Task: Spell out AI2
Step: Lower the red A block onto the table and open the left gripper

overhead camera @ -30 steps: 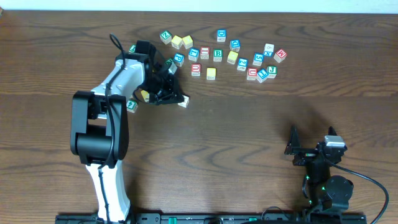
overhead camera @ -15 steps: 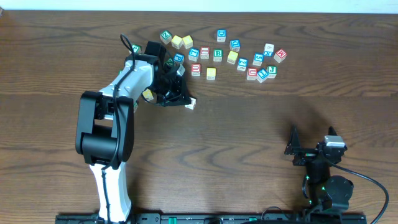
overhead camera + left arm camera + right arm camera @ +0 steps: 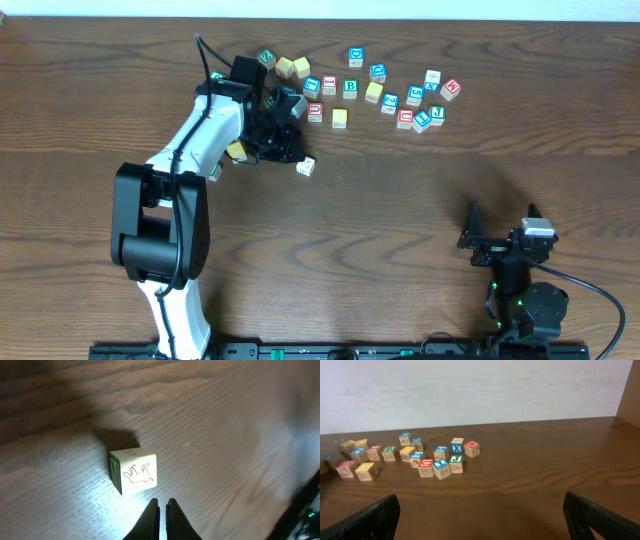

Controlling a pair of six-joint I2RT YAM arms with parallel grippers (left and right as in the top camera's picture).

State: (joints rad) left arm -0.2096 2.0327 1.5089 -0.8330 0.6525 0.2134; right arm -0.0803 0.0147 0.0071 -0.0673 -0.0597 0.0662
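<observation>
Cube (image 3: 134,471) w/ animal drawing is prob. best nudged square-on, tips low, by L gripper (image 3: 163,504), pinched closed & empty; R gripper (image 3: 480,519) is spread wide, empty.

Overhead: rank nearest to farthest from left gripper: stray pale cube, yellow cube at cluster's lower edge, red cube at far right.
1. stray pale cube, right beside the left gripper.
2. yellow cube, cluster's lower edge, farther right.
3. red cube, cluster's far right end.
</observation>
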